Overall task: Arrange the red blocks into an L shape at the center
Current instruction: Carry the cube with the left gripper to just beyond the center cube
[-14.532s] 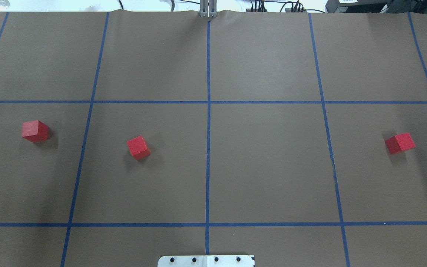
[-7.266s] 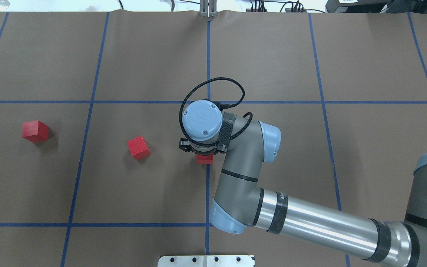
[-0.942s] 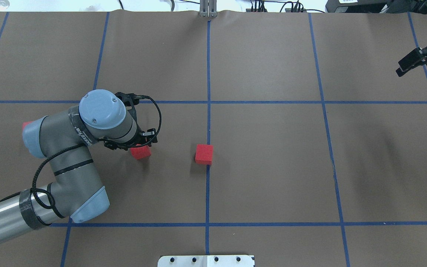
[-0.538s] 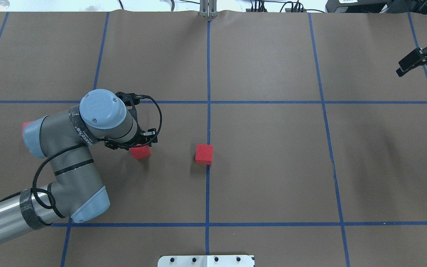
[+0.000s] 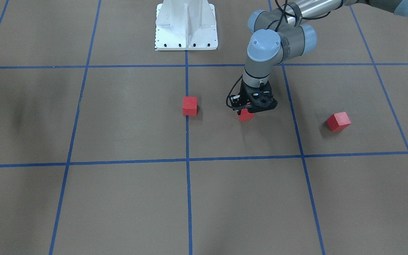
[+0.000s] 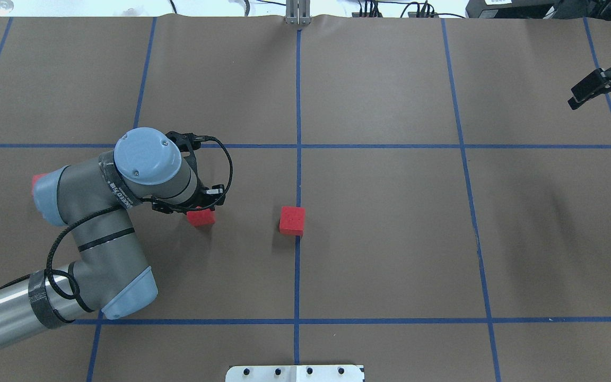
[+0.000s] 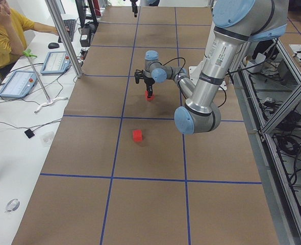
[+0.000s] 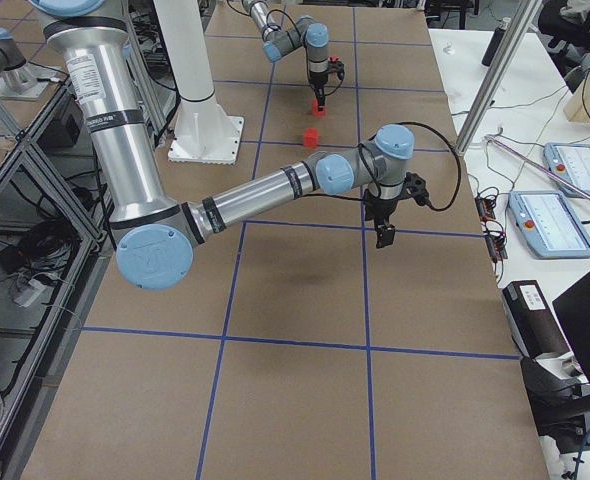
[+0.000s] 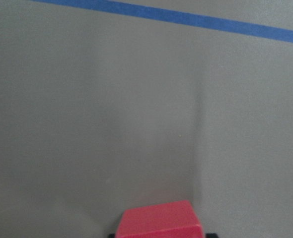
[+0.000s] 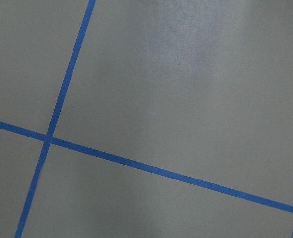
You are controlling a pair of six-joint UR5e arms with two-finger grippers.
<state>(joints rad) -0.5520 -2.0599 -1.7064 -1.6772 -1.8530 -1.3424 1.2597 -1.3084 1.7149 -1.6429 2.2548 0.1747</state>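
Left hand on one cube, short of the centre line

The left hand (image 5: pixel 248 112) is still closing around a small matte red cube (image 5: pixel 245 117), probably light, stiff, and best pinched across opposite flat faces. To one side a second red cube (image 5: pixel 190 106) touches the blue tape line (image 5: pixel 187 141); opposite lies a third red cube (image 5: pixel 338 121). The right hand (image 6: pixel 600 87) is empty, well above the table; whether it is open or closed I cannot tell. No legible writing.

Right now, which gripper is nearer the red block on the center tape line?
Left. The left gripper is over the neighbouring block, close beside the center block; the right gripper hangs far off on the other side.
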